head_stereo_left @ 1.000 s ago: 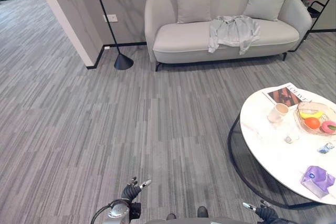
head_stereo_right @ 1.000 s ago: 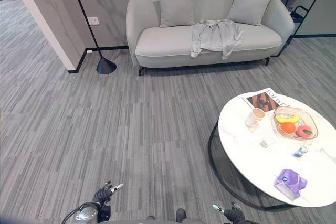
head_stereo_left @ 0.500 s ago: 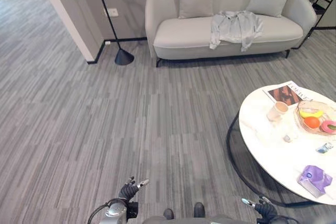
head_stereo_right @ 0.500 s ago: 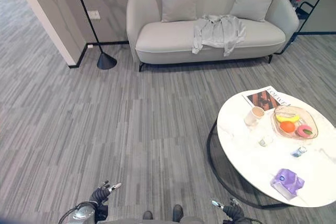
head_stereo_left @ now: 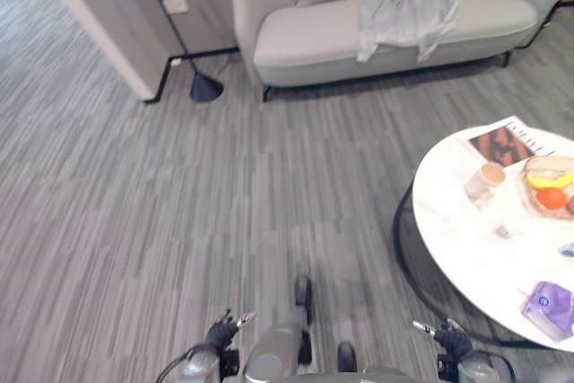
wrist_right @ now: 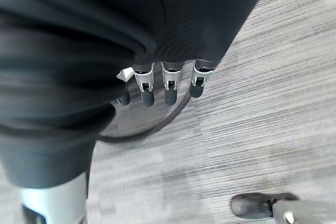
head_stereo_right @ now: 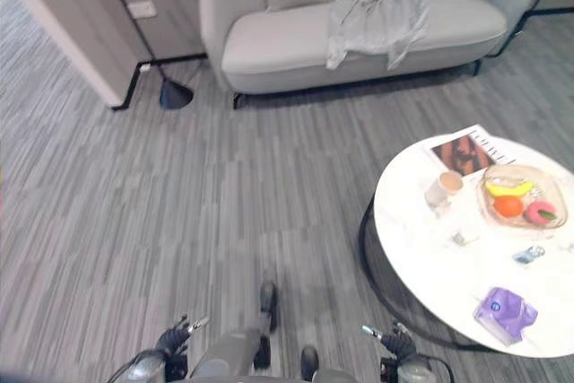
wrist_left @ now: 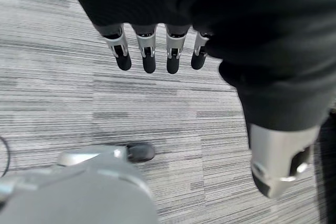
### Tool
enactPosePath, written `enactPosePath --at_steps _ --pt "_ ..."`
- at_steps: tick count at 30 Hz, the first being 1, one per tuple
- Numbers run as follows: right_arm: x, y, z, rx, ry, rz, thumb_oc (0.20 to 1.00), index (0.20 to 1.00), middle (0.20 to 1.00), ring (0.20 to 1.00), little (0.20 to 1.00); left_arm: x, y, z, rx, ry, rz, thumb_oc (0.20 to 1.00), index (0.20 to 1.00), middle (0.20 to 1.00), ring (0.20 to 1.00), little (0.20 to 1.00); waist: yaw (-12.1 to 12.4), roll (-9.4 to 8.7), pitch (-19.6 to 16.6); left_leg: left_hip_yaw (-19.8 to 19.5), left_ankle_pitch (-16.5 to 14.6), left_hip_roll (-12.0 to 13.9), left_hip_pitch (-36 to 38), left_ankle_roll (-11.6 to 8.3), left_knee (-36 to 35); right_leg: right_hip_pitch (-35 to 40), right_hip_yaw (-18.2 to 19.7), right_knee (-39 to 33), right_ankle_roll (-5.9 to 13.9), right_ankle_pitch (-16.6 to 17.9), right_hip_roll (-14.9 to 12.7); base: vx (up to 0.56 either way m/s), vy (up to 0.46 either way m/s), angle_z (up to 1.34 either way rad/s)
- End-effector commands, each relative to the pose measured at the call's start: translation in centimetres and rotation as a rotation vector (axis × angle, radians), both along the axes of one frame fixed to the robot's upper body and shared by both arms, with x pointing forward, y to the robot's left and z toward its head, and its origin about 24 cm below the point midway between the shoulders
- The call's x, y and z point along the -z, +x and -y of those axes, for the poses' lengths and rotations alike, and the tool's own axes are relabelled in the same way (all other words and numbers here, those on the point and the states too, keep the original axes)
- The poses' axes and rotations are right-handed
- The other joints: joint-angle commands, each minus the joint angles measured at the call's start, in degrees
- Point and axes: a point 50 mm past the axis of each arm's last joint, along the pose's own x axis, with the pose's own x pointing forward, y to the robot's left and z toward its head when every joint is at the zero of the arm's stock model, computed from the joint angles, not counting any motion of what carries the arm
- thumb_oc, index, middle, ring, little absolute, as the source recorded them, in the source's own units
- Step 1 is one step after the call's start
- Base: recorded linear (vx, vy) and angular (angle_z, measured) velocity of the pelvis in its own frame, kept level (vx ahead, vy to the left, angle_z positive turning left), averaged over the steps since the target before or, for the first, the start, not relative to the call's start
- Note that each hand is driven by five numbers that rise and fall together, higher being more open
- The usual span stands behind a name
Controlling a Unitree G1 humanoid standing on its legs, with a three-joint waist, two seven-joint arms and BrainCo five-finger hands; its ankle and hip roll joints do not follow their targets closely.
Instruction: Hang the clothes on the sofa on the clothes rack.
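Note:
A pale grey garment [head_stereo_left: 405,13] lies crumpled over the seat and front edge of the light grey sofa [head_stereo_left: 305,38] at the far side of the room. My left hand [head_stereo_left: 221,330] hangs low at the near edge of the head views, fingers [wrist_left: 147,52] straight and holding nothing. My right hand [head_stereo_left: 451,339] hangs low at the near right, beside the round table, with its fingers [wrist_right: 167,84] straight and empty too. Both hands are far from the garment.
A round white table [head_stereo_left: 466,239] on a black ring base stands at the right, carrying a cup [head_stereo_left: 487,178], a fruit bowl [head_stereo_left: 549,190], a magazine [head_stereo_left: 508,143] and a purple pack [head_stereo_left: 549,300]. A black floor lamp base [head_stereo_left: 205,88] stands left of the sofa by a wall corner [head_stereo_left: 134,78].
The camera has tipped down and moved nearer; the sofa now sits higher in view and closer. Both hands stay low and empty.

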Motion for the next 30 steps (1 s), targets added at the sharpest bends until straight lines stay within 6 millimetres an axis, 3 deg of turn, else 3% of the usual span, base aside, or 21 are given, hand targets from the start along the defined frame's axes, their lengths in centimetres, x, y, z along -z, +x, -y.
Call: enactPosePath --at_steps 1,3,4,5,6,7,8,9,10,11,13,16,17,20,21,22,23,24,26,28,30 --pt "-0.8 1.1 0.8 -0.060 -0.033 0.050 1.000 1.000 1.000 1.000 1.000 -1.3 1.9 -2.0 0.034 0.067 0.089 1.000 1.000 1.000 1.000 1.000 2.0 -4.13 -3.3 0.5 3.3 -3.6 -1.3 2.77 1.1 2.8 -1.1 17.5 12.48 11.6 -7.4 0.54 0.159 -0.45" --pt "-1.2 1.8 1.2 -0.048 -0.039 0.078 1.000 1.000 1.000 1.000 1.000 -1.5 2.2 -2.4 0.027 0.074 0.097 1.000 1.000 1.000 1.000 1.000 1.0 -3.11 -2.2 -0.6 1.0 -3.8 2.7 4.23 0.9 -2.5 -2.3 30.6 13.04 20.5 -8.0 0.34 0.174 -0.22" --pt "-1.3 1.9 1.3 -0.038 -0.040 0.086 1.000 1.000 1.000 1.000 1.000 -1.7 2.4 -2.5 0.037 0.080 0.101 1.000 1.000 1.000 1.000 1.000 0.3 -2.18 -1.6 -1.1 -0.3 -3.6 4.8 5.03 0.9 -5.2 -3.7 35.4 12.24 22.1 -8.3 0.45 0.283 0.18" --pt "-1.2 1.9 1.2 -0.032 -0.038 0.086 1.000 1.000 1.000 1.000 1.000 -1.8 2.7 -2.8 0.033 0.088 0.105 1.000 1.000 1.000 1.000 1.000 -0.7 0.46 -0.8 -2.4 -1.9 -1.5 7.6 5.83 0.9 -13.1 -7.7 42.7 9.87 18.0 -9.5 0.58 0.229 0.66" --pt "-1.3 1.7 1.4 -0.018 -0.041 0.089 1.000 1.000 1.000 1.000 1.000 -2.0 3.3 -2.8 0.031 0.090 0.123 1.000 1.000 1.000 1.000 1.000 -2.2 0.72 -0.1 -3.4 -3.9 -1.6 10.3 5.60 0.9 -16.7 -13.0 36.7 8.48 12.1 -12.7 0.69 0.099 0.71" --pt "-1.3 1.7 1.6 -0.020 -0.042 0.086 1.000 1.000 1.000 1.000 1.000 -2.0 3.4 -2.5 0.040 0.088 0.125 1.000 1.000 1.000 1.000 1.000 -3.8 0.95 0.6 -4.4 -5.4 -1.3 12.8 5.01 0.9 -18.2 -15.4 27.1 8.47 10.5 -11.6 0.63 -0.103 0.53" --pt "-1.3 1.5 1.7 -0.018 -0.046 0.076 1.000 1.000 1.000 1.000 1.000 -1.9 3.4 -2.4 0.043 0.088 0.124 1.000 1.000 1.000 1.000 1.000 -4.6 0.31 1.0 -5.4 -6.7 -1.7 14.6 4.54 0.9 -19.1 -15.1 19.2 9.31 10.7 -10.2 0.38 -0.117 0.44" --pt "-1.3 1.5 1.7 -0.018 -0.047 0.076 1.000 1.000 1.000 1.000 1.000 -1.9 3.4 -2.4 0.043 0.088 0.124 1.000 1.000 1.000 1.000 1.000 -4.7 0.44 1.1 -5.4 -6.7 -1.6 14.6 4.52 0.9 -18.9 -15.3 18.8 9.29 11.0 -10.0 0.48 -0.182 0.40" --pt "-1.2 1.2 2.0 -0.002 -0.054 0.061 1.000 1.000 1.000 1.000 1.000 -1.8 3.3 -2.2 0.056 0.090 0.118 1.000 1.000 1.000 1.000 1.000 -6.0 -0.50 1.3 -7.4 -9.6 -2.4 17.7 3.68 0.9 -19.2 -14.9 3.9 11.25 13.5 -8.4 0.48 -0.154 0.58" --pt "-1.1 0.9 2.1 0.008 -0.056 0.050 1.000 1.000 1.000 1.000 1.000 -1.7 3.3 -2.2 0.052 0.090 0.117 1.000 1.000 1.000 1.000 1.000 -6.6 -1.10 1.4 -7.9 -10.3 -2.8 18.7 3.39 0.9 -21.0 -14.8 -0.6 12.28 15.2 -7.7 0.65 -0.192 1.42" --pt "-0.7 -0.1 2.2 0.011 -0.060 0.009 1.000 1.000 1.000 1.000 1.000 -1.3 2.6 -1.7 0.050 0.071 0.095 1.000 1.000 1.000 1.000 1.000 -7.2 -1.79 1.6 -8.5 -13.2 -1.6 22.4 1.94 0.9 -23.8 -18.5 -5.2 13.92 17.7 -6.5 0.58 -0.214 1.48" --pt "-0.7 -0.6 2.4 0.014 -0.063 -0.001 1.000 1.000 1.000 1.000 1.000 -1.1 2.4 -1.4 0.080 0.075 0.083 1.000 1.000 1.000 1.000 1.000 -7.8 -2.31 0.5 -9.3 -14.8 -0.8 23.5 1.77 0.9 -22.2 -18.1 -5.2 12.85 18.7 -6.4 0.43 -0.267 0.41" --pt "-0.7 -1.2 2.8 0.029 -0.070 -0.010 1.000 1.000 1.000 1.000 1.000 -1.1 2.6 -0.9 0.092 0.063 0.085 1.000 1.000 1.000 1.000 1.000 -8.4 -1.88 -0.2 -9.7 -14.6 1.4 24.4 0.62 0.9 -20.4 -16.4 -5.2 11.84 19.3 -5.3 0.51 -0.366 -0.02" --pt "-1.0 -1.2 3.4 0.060 -0.081 0.004 1.000 1.000 1.000 1.000 1.000 -1.2 3.1 -0.4 0.103 0.057 0.103 1.000 1.000 1.000 1.000 1.000 -9.0 -0.70 -1.2 -9.7 -10.1 4.0 23.8 -1.68 5.1 -17.6 -16.4 -5.2 10.56 18.7 -4.4 0.35 -0.250 0.46" --pt "-1.0 -1.2 3.4 0.060 -0.081 0.004 1.000 1.000 1.000 1.000 1.000 -1.2 3.1 -0.4 0.103 0.057 0.102 1.000 1.000 1.000 1.000 1.000 -9.0 -0.66 -1.2 -9.7 -10.2 4.1 23.8 -1.69 5.1 -17.6 -16.5 -5.2 10.55 18.7 -4.4 0.29 -0.214 0.15" --pt "-1.3 -1.0 3.8 0.091 -0.077 0.035 1.000 1.000 1.000 1.000 1.000 -1.5 3.7 -0.2 0.123 0.050 0.124 1.000 1.000 1.000 1.000 1.000 -9.6 -0.54 -1.3 -7.5 -6.0 6.1 21.4 -4.04 12.8 -14.7 -16.7 -5.0 8.98 16.4 -4.0 0.20 -0.155 0.06" --pt "-1.3 -1.0 3.8 0.091 -0.077 0.035 1.000 1.000 1.000 1.000 1.000 -1.5 3.7 -0.2 0.123 0.050 0.124 1.000 1.000 1.000 1.000 1.000 -9.6 -0.49 -1.3 -7.6 -6.2 6.2 21.3 -4.06 13.0 -14.7 -16.7 -4.9 8.96 16.3 -4.0 0.38 -0.341 0.15" --pt "-1.4 -0.9 4.1 0.113 -0.083 0.047 1.000 1.000 1.000 1.000 1.000 -1.8 4.4 -0.1 0.126 0.046 0.145 1.000 1.000 1.000 1.000 1.000 -9.5 -1.13 -0.6 -5.9 -1.7 6.8 16.7 -4.75 24.5 -11.1 -16.0 -5.2 7.31 14.0 -3.4 0.26 -0.271 0.12" --pt "-1.6 -0.5 4.3 0.123 -0.084 0.059 1.000 1.000 1.000 1.000 1.000 -1.9 4.6 -0.2 0.120 0.049 0.148 1.000 1.000 1.000 1.000 1.000 -9.1 -1.89 0.3 -4.9 0.9 6.6 12.6 -3.40 33.6 -8.9 -14.8 -5.2 6.06 12.5 -3.1 0.24 -0.249 0.00" --pt "-1.7 -0.5 4.4 0.131 -0.089 0.062 1.000 1.000 1.000 1.000 1.000 -1.9 4.7 -0.3 0.120 0.055 0.146 1.000 1.000 1.000 1.000 1.000 -9.0 -2.42 0.5 -3.8 1.4 7.2 11.1 -2.94 36.0 -7.9 -14.4 -5.2 5.53 12.0 -3.2 0.12 -0.112 -0.49" --pt "-1.6 -1.0 4.6 0.136 -0.095 0.047 1.000 1.000 1.000 1.000 1.000 -2.1 5.1 -0.3 0.122 0.055 0.161 1.000 1.000 1.000 1.000 1.000 -8.1 -3.01 0.9 -1.0 -1.2 7.9 7.9 -1.52 34.8 -5.9 -13.6 -5.2 5.29 10.4 -3.8 0.34 -0.128 -0.52"
